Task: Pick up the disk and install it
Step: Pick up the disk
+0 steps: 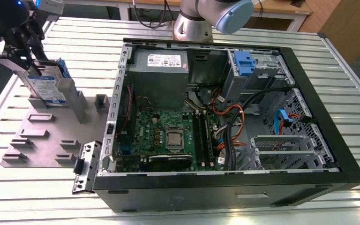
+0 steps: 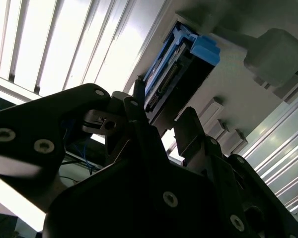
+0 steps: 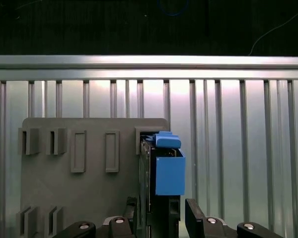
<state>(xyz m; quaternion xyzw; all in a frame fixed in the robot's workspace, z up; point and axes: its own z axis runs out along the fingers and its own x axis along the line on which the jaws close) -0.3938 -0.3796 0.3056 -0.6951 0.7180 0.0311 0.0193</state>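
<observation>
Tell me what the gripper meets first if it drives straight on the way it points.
The disk, standing on edge in the grey fixture plate, lies directly ahead of the gripper in the first wrist view; whether they already touch is unclear.

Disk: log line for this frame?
silver hard-drive disk in blue plastic carrier: upright in grey slotted fixture plate | claw: open, astride it | install: not done

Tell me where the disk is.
The disk stands on edge at the exterior view's left, on the grey fixture plate beside the open computer case, the tool at its top.
</observation>
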